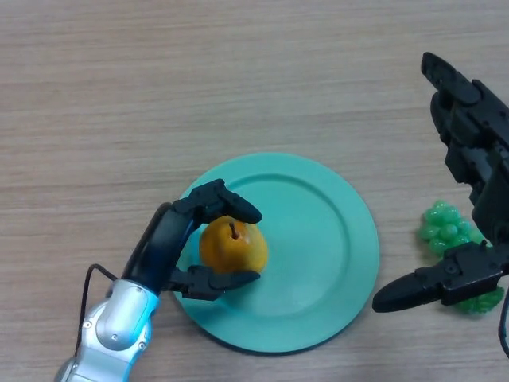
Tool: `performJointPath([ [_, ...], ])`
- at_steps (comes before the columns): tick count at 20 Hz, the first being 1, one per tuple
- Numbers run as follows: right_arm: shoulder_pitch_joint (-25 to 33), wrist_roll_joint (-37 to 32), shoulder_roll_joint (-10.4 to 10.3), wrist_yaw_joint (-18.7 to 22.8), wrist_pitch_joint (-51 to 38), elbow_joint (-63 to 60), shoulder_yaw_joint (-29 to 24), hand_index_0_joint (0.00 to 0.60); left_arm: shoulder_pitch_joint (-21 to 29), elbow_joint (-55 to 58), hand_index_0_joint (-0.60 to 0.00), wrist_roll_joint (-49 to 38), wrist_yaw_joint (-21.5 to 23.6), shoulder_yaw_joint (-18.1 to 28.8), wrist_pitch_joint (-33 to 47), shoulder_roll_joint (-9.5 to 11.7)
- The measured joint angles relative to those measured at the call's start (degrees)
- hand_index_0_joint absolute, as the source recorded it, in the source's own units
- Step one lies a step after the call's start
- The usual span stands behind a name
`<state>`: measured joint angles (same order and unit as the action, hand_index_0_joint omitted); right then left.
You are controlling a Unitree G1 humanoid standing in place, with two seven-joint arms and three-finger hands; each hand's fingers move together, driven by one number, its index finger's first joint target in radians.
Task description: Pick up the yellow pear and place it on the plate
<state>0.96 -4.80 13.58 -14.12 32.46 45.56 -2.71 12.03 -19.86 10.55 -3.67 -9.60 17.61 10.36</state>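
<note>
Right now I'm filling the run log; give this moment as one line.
left hand: curled round yellow pear | pear: over green plate, contact unclear | right hand: open, idle by green grapes

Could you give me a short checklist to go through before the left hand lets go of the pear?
1. Yellow pear is over the teal plate: ok, it sits inside the plate's left part.
2. Pear actually rests on the plate: cannot tell from this single view.
3. Left hand has the pear under control: ok, its fingers are curled round it from above and below.
4. Right hand is out of the way: ok, it is off the plate's right edge, fingers relaxed.
5. Green grapes clear of the plate: ok, they lie on the table to its right.
</note>
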Motion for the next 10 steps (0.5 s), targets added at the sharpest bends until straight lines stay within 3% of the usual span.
performJointPath([
  [1,-0.1,0.0,0.0,0.0,0.0,0.0,0.0,0.000,0.0,0.0,-0.600,-2.5,0.0,-1.0,-0.5,0.0],
  [3,-0.3,0.1,0.0,0.0,0.0,0.0,0.0,0.000,0.0,0.3,-0.400,-3.2,-0.1,-1.3,-3.2,-0.3],
  [4,-0.4,1.2,0.0,0.0,0.0,0.0,0.0,0.000,0.0,0.4,-0.249,-3.2,-0.1,-1.3,-3.9,-0.3],
  [5,-0.4,1.5,0.0,0.0,0.0,0.0,-0.1,0.000,-0.1,0.6,-0.150,-3.2,-0.1,-1.2,-4.2,-0.3],
  [6,-0.5,1.5,0.0,0.0,0.0,0.0,-0.1,0.000,-0.2,1.7,0.000,-3.3,-0.1,-1.2,-5.4,-0.2],
  [10,-1.2,1.5,0.0,-0.1,0.0,0.4,-0.2,0.000,-2.1,8.5,0.000,-5.7,-0.3,-1.2,-11.8,-0.2],
])
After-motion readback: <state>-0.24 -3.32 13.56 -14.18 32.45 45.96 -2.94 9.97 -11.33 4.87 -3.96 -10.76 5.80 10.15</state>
